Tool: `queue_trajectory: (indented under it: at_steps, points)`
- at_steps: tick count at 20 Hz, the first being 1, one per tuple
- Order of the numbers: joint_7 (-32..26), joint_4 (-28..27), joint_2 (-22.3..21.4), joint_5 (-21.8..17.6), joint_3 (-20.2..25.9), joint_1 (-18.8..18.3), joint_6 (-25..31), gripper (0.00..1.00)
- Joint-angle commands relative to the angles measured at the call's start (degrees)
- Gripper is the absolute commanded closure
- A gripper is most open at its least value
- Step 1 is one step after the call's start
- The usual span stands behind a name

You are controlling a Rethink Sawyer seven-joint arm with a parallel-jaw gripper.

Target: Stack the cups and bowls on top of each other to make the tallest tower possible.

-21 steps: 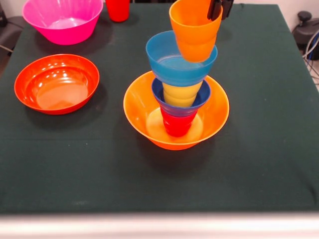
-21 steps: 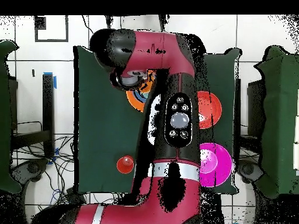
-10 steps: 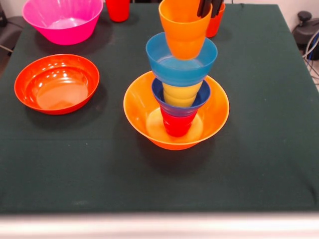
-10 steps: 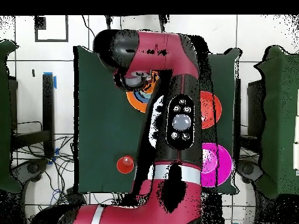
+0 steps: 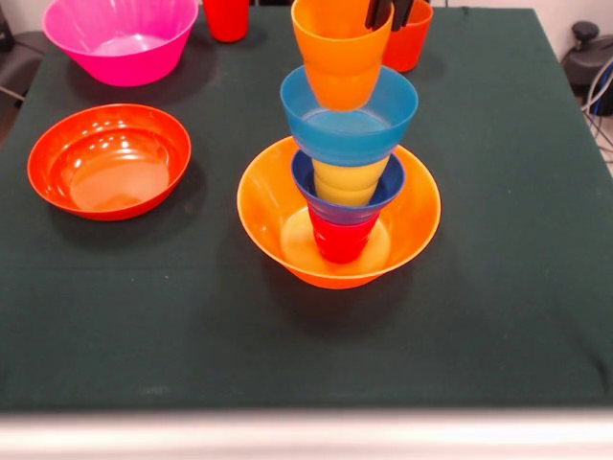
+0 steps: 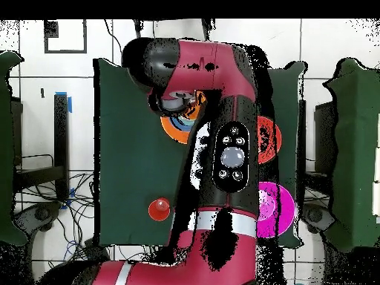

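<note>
The gripper (image 5: pixel 387 13) pinches the orange cup's (image 5: pixel 341 48) rim — one finger inside, one outside — holding it above the light blue bowl (image 5: pixel 350 120) topping the tower (image 5: pixel 340 196). Best to centre it, lower gently, then release.

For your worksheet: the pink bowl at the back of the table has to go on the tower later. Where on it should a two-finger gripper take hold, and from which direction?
Probably the rim. The pink bowl stands upright, mouth up, too wide to span, so come straight down and pinch its thin wall, one finger inside and one outside. The side facing the red cup looks tighter; the side towards the orange-red bowl seems freer.
</note>
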Motion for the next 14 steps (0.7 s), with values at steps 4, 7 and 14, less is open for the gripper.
queue_trajectory:
  at_steps: [4, 7, 14]
  points:
    - [9.49, 5.30, 0.64, 1.13, 2.77, 1.90, 0.19, 1.00]
    - [9.80, 5.72, 0.83, 1.56, 2.80, 2.06, -0.67, 1.00]
    - [9.25, 4.74, 1.46, 1.52, 2.30, 2.15, -0.82, 1.00]
